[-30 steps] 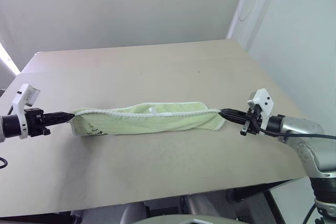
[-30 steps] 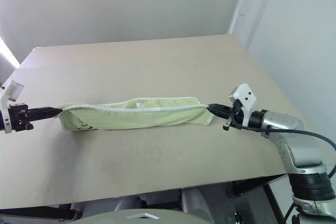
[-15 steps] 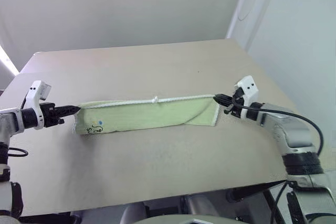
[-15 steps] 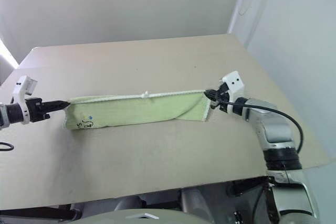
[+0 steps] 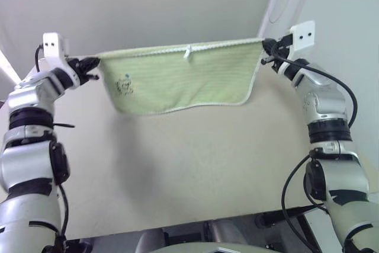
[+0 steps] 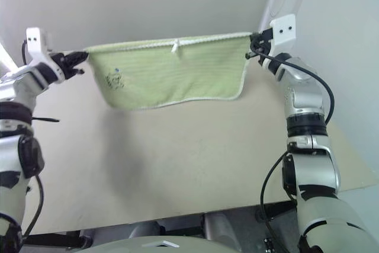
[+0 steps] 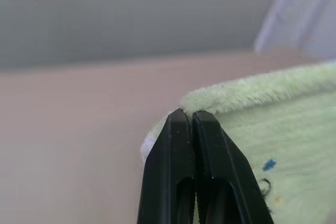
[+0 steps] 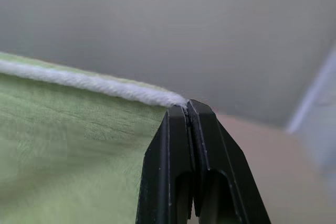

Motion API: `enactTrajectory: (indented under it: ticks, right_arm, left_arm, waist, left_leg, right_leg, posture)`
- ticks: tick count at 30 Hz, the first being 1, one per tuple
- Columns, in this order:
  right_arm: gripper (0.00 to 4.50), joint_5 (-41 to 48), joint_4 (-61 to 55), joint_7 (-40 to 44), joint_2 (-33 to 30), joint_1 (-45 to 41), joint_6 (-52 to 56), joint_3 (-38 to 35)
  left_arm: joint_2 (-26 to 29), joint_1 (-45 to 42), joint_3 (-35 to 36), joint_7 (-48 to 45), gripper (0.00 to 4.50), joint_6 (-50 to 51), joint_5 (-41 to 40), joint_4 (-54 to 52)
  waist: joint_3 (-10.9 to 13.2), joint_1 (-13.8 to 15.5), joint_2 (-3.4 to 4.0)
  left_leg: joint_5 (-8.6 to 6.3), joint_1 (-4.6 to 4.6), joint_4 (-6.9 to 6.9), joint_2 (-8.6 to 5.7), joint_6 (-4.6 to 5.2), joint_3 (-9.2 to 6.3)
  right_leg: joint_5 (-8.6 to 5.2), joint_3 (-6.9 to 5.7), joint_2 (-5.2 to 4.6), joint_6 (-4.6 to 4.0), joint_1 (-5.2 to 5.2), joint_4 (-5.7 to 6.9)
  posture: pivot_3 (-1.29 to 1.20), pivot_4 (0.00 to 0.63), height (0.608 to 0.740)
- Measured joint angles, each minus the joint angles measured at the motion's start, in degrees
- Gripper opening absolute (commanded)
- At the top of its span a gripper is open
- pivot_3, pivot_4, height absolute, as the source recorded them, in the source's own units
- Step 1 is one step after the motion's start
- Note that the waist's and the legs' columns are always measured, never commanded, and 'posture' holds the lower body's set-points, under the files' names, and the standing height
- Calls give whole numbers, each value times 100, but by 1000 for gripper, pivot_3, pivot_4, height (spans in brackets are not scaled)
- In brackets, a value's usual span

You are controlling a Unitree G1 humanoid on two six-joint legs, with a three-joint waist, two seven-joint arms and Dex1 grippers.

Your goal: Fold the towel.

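The beige worktop (image 5: 195,164) lies below, with the towel's shadow on it. The light green towel (image 5: 183,78) hangs in the air above it, stretched flat between the two arms, its white-edged top hem taut and its lower edge curving free. The left gripper (image 5: 93,63) has its jaws pinched tight on the towel's upper left corner; the right gripper (image 5: 265,46) is clamped likewise on the upper right corner. A small white loop tag (image 5: 188,51) sits mid-hem, and a small dark printed mark (image 5: 125,85) shows near the left side.
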Motion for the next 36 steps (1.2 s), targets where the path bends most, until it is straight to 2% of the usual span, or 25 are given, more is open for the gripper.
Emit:
enactTrajectory:
  ticks: [4, 6, 8, 14, 18, 21, 26, 31, 36]
  right_arm:
    - [0, -56, 429, 110, -72, -237, -316, -8]
    - [0, 24, 132, 445, -211, -26, -173, -27]
    - [0, 204, -509, 852, -342, 507, 94, -38]
    - [0, 899, -2973, 1716, -864, 2616, 1510, -47]
    - [0, 1396, -4347, 1942, -1208, 3396, 2301, -280]
    - [0, 1765, -5026, 2082, -1400, 3921, 2769, -473]
    - [0, 2304, -5813, 2259, -1733, 4708, 3446, -918]
    - [0, 2829, -6511, 2472, -2053, 5618, 3991, -1314]
    - [0, 3252, -7090, 2484, -2065, 6321, 4323, -1687]
  left_arm:
    - [8, -335, -24, -223, 71, -282, 243, 381]
    - [158, -307, -163, -676, 71, -335, 412, 408]
    - [366, -105, -281, -1172, 71, -401, 577, 387]
    - [882, 1232, -590, -2703, 71, -182, 740, -347]
    - [1384, 2449, -621, -3318, 71, 171, 678, -1731]
    - [1640, 3282, -540, -3466, 71, 485, 549, -2598]
    - [1928, 4483, -141, -3572, 71, 1018, 166, -4059]
    - [2219, 5369, 212, -3596, 71, 1242, 7, -4657]
    - [2494, 6065, 511, -3703, 71, 1313, -104, -4923]
  waist:
    - [-1, -56, 3]
    - [-3, -97, 4]
    - [-6, -117, 7]
    - [-5, -126, 11]
    - [-5, -116, 9]
    - [-5, -96, 8]
    - [-4, 26, 8]
    - [-5, 76, 5]
    - [-2, 76, 1]
  left_leg:
    - [0, -39, -12, 0, 0, -6]
    - [1, -89, -1, 0, -1, -13]
    - [1, -93, -3, 0, -1, -15]
    - [1, -93, 8, 0, 0, -16]
    - [1, -86, 13, 2, 0, -15]
    - [2, -67, 19, 5, 0, -15]
    - [1, -67, 70, 9, 0, -14]
    - [1, -47, 86, 10, 0, -17]
    - [-1, -9, 81, 15, -2, -12]
  right_leg:
    - [-1, -3, 1, 0, -35, 1]
    - [0, -8, -1, 1, -78, 8]
    - [0, -10, -3, 1, -83, 8]
    - [-1, -9, 0, 1, -88, 22]
    - [-4, -5, 4, 0, -67, 30]
    - [-27, -9, 5, 1, -24, 27]
    - [-28, -11, 5, -6, -11, 30]
    - [-27, -14, 3, -4, -1, 29]
    - [-28, -14, 3, -5, 9, 27]
  posture:
    - [0, 0, 712]
    - [0, 0, 712]
    - [0, 0, 712]
    - [0, 0, 712]
    - [0, 0, 712]
    - [0, 0, 712]
    - [0, 0, 712]
    - [0, 0, 712]
    - [0, 0, 712]
